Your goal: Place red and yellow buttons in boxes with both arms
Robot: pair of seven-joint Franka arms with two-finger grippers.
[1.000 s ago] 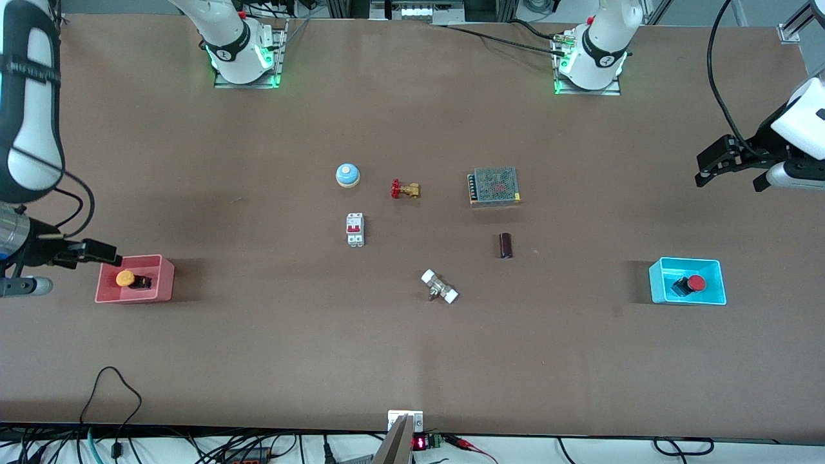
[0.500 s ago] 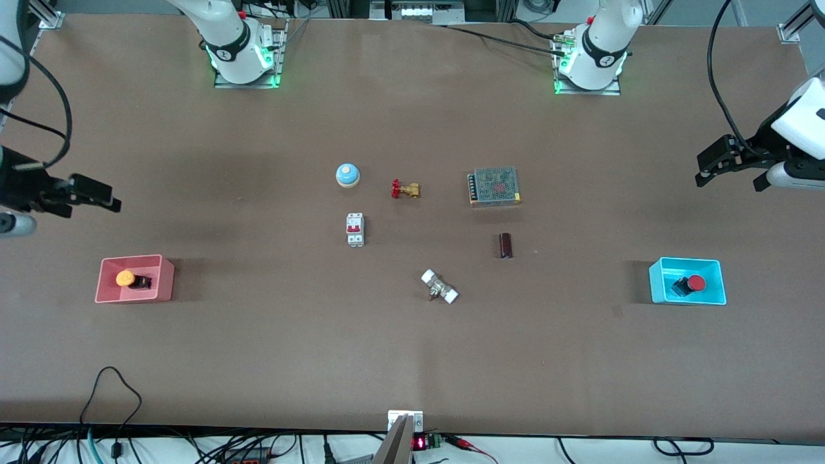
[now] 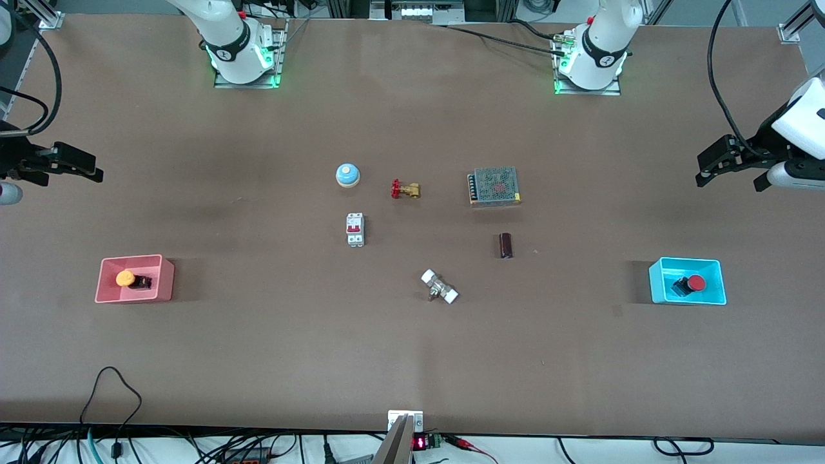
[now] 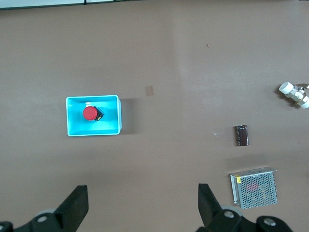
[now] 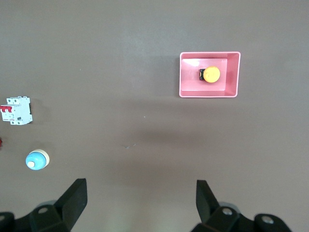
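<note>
Both buttons already lie in the boxes, so I judge the task is practically done. Nearest to the front camera, the yellow button (image 3: 126, 278) lies on its side in the pink box (image 3: 164, 278) at the right arm's end of the desk (image 3: 412, 361), and the red button (image 3: 695, 283) lies in the cyan box (image 3: 657, 283) at the left arm's end. Farther up, the right gripper (image 3: 87, 167) hovers over bare desk, its fingers apart and holding nothing; the left gripper (image 3: 708, 174) is also spread wide and empty, above the desk's edge. The buttons look light, stiff and not fragile. The round cap may slip, so the black body under it seems the better place to hold.
</note>
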